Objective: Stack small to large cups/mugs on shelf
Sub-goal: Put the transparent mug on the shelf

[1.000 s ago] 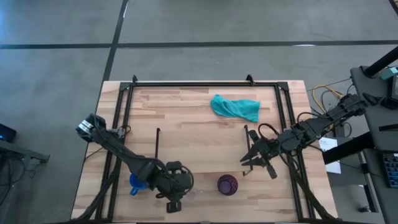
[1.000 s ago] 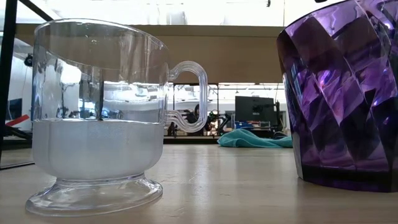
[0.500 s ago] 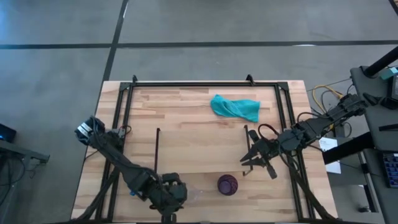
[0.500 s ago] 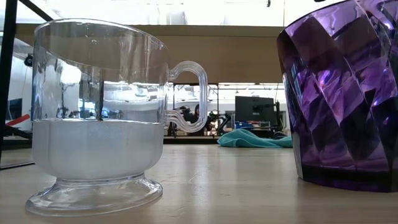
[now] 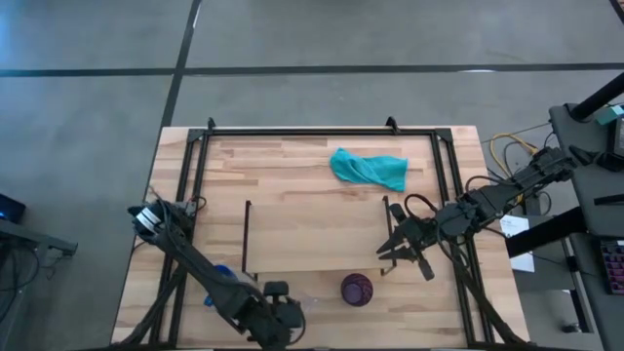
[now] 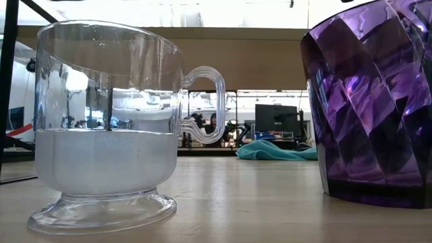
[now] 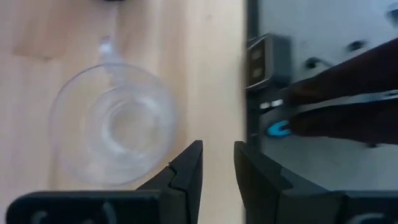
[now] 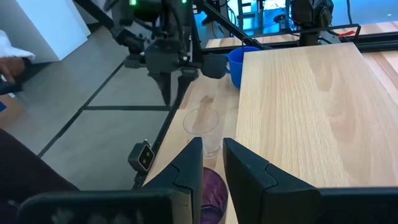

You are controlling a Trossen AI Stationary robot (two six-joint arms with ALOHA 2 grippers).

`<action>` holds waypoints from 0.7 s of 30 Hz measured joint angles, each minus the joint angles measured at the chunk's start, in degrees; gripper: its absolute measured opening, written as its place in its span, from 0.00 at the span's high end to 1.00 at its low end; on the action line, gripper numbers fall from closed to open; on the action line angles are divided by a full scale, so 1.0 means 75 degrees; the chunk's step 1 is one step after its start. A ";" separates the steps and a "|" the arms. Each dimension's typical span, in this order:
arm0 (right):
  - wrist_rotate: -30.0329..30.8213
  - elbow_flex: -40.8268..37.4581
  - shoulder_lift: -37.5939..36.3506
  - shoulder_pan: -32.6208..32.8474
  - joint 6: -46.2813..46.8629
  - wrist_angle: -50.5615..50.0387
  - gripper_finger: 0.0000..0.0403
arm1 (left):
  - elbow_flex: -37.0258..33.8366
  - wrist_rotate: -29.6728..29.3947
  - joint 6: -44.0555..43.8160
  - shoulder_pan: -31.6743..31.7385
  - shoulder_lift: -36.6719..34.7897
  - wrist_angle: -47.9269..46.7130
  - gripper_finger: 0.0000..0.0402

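Note:
The small clear glass cup (image 7: 112, 124) stands on its foot near the table's near edge, seen close up in the low view (image 6: 104, 128). The dark purple cup (image 5: 357, 290) stands upright to its right. The blue mug (image 8: 235, 62) sits left of the shelf, mostly hidden under my left arm in the high view. The light wood shelf (image 8: 298, 93) bears nothing. My left gripper (image 7: 217, 165) points down above the glass cup's near side and is open by a narrow gap. My right gripper (image 5: 390, 252) waits slightly open by the shelf's right end.
A teal cloth (image 5: 369, 168) lies on the table's far side. Black frame rails (image 5: 322, 131) run along the table's edges. The table's near edge (image 7: 245, 93) is right beside the glass cup. My left arm stretches across the table's left near corner.
My left gripper has moved toward the table's near edge and a little right, coming over the glass cup. Its arm now covers more of the blue mug. The cups have stayed where they were.

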 joint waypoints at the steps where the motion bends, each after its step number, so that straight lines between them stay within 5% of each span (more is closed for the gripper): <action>1: 0.0000 0.0000 0.0000 0.0001 0.0000 0.0000 0.85 | 0.0096 -0.0061 -0.0003 0.0000 0.0072 -0.0260 0.81; 21: 0.0000 0.0000 0.0000 -0.0001 -0.0006 -0.0003 0.85 | 0.0445 -0.0227 0.1597 0.0446 0.0251 -0.0889 0.81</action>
